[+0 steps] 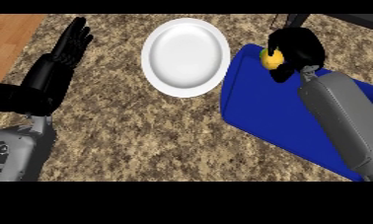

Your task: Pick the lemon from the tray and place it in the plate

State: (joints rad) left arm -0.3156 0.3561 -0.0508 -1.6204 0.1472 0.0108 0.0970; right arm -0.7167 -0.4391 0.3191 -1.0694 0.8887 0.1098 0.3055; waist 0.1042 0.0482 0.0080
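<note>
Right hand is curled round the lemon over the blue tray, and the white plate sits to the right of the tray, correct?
Not quite. In the head view the white plate sits to the left of the blue tray, not the right. The rest holds: the right hand is curled round the lemon over the tray.
</note>
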